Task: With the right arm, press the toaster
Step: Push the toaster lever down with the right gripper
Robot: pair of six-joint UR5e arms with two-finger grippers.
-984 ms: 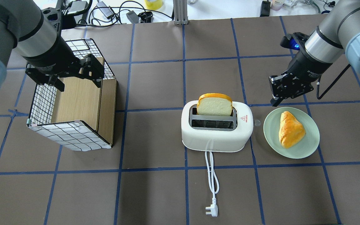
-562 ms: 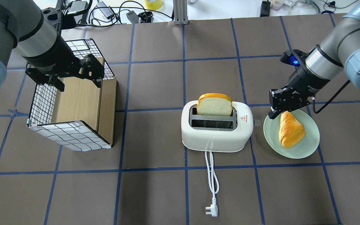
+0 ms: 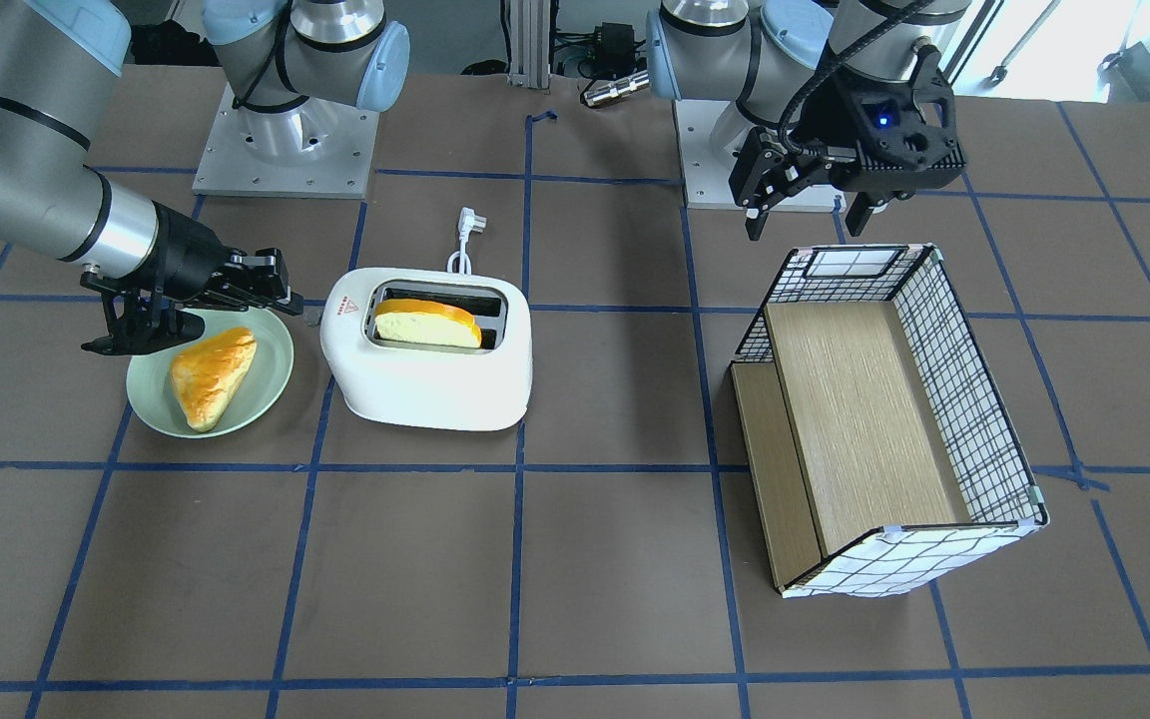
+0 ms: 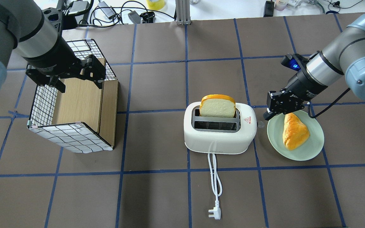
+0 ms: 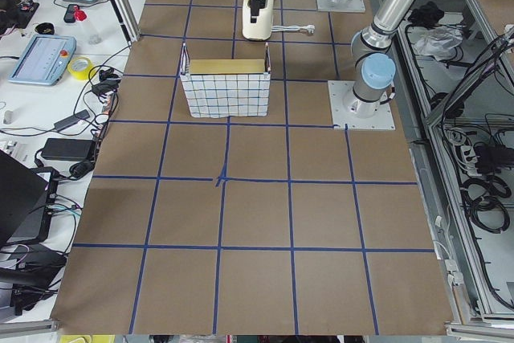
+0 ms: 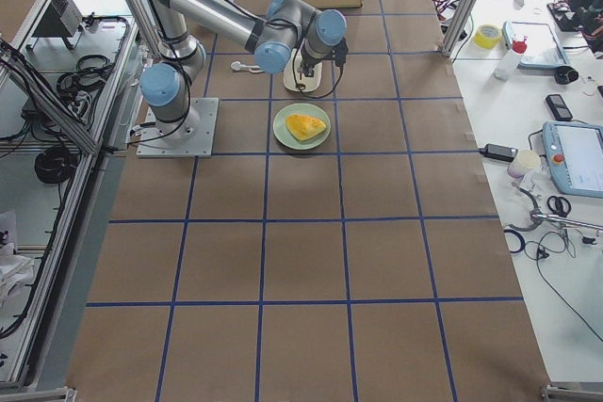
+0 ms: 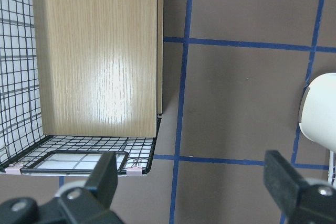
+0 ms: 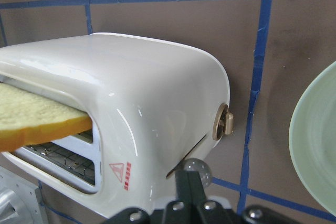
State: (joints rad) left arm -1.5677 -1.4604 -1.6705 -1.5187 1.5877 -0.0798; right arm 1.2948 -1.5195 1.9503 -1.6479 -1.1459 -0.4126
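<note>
The white toaster (image 4: pixel 219 133) stands mid-table with a bread slice (image 4: pixel 217 106) upright in its far slot. It also shows in the front view (image 3: pixel 425 369) and fills the right wrist view (image 8: pixel 131 93). My right gripper (image 4: pixel 265 116) is shut and empty. It hangs just right of the toaster's end, over the plate's far rim. In the right wrist view its closed fingertips (image 8: pixel 188 184) sit right by the toaster's clear lever knob (image 8: pixel 198 170), below a round dial (image 8: pixel 224 122). I cannot tell whether they touch. My left gripper (image 4: pixel 78 84) is open over the wire-and-wood box (image 4: pixel 74 110).
A green plate (image 4: pixel 309 148) holding a golden pastry (image 4: pixel 293 131) lies right of the toaster, under my right wrist. The toaster's white cord and plug (image 4: pixel 214 213) run toward the near table edge. Cables and gear lie along the far edge.
My right gripper has moved down and left, from behind the plate to the toaster's right end beside the lever knob. The left arm has not moved.
</note>
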